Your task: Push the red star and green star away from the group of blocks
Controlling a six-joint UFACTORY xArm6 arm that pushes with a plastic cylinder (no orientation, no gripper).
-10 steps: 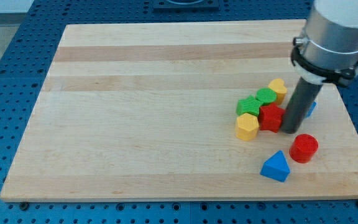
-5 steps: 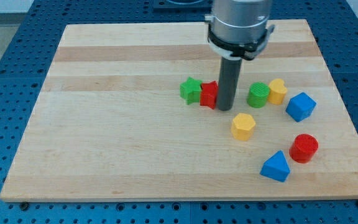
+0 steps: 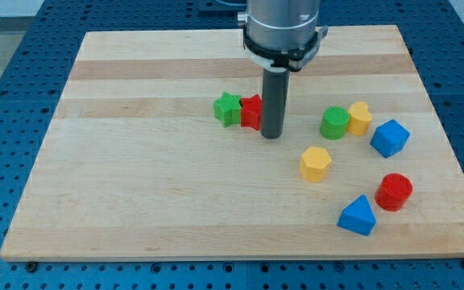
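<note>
We see my tip (image 3: 271,134) touching the red star (image 3: 250,112), whose left side abuts the bright green star (image 3: 228,107); we have no gripper.

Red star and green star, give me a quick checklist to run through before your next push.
1. My tip against the red star, on its right in the view: ok.
2. Green star touching the red star's left side, so both move together: ok.
3. Stars clear of the green cylinder and yellow block: ok.
4. Bare board on the view's left for pushing further: ok.
5. Tip centred on the red star so it won't slip off: cannot tell.
</note>
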